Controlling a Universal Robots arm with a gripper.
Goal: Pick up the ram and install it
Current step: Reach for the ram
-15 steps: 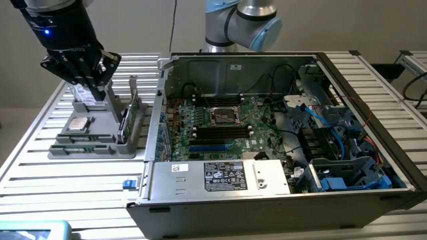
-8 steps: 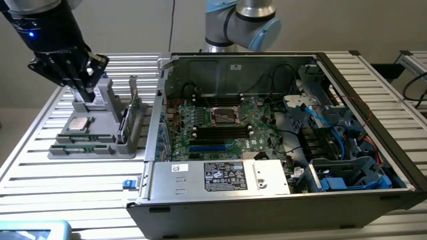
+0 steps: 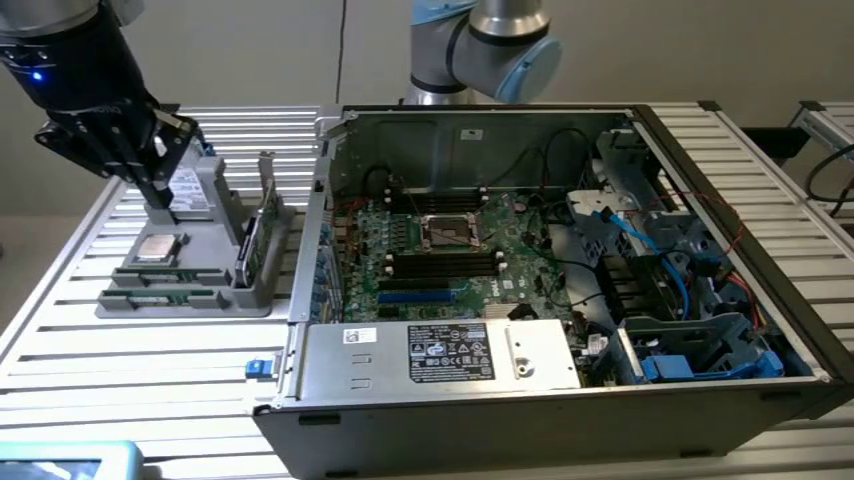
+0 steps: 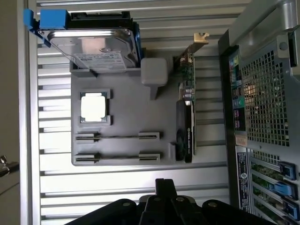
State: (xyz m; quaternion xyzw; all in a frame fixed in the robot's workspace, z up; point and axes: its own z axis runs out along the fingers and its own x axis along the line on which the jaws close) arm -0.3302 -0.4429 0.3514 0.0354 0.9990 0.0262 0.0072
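A grey holder tray [image 3: 220, 300] [image 4: 126, 112] lies on the slatted table, at the exterior view's left of the open computer case [image 3: 534, 400]. The ram [image 3: 158, 298] [image 4: 117, 157] is a thin greenish stick on edge in the tray's front narrow slot, seen edge-on from the wrist. My gripper [image 3: 160, 203] [image 4: 165, 185] hangs above the far part of the tray, apart from the ram. Its fingers are shut with nothing between them. Long black memory slots [image 3: 445, 263] lie on the motherboard inside the case.
The tray also holds a hard drive [image 4: 93, 44], a silver processor [image 3: 158, 247] [image 4: 95, 107] and an upright green card with a metal bracket [image 3: 263, 235] [image 4: 186, 117]. The case wall [image 4: 262, 93] stands close beside the tray. Cables and drive cages crowd the case's right side.
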